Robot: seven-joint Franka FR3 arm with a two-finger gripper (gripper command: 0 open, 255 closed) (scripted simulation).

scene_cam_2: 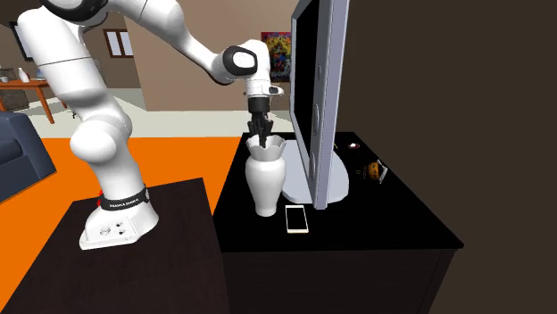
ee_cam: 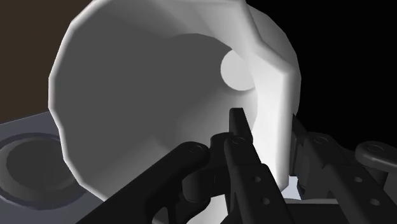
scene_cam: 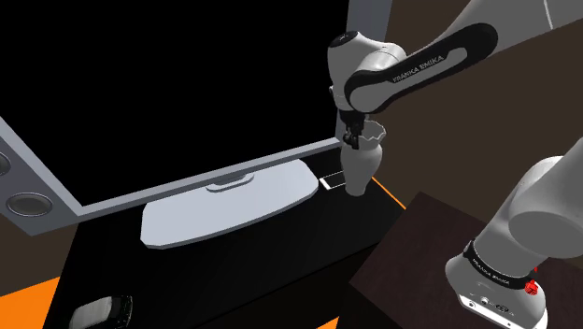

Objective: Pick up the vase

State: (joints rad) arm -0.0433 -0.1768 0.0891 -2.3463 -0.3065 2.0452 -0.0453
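Blk cabinet top (scene_cam_2: pixel 403 223) | tool (scene_cam_2: pixel 264 134) pinches white vase (scene_cam_2: pixel 266 185) rim | outer finger (ee_cam: pixel 312 158) part hid behind rim

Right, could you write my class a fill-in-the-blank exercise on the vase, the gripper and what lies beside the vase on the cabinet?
1. The vase is plain ____ in colour.
2. One finger of the gripper is ____ the vase's mouth, while the other is outside its wall.
3. Lying flat on the black cabinet, next to the vase's foot, is a white ____.

Missing words: white; inside; phone.
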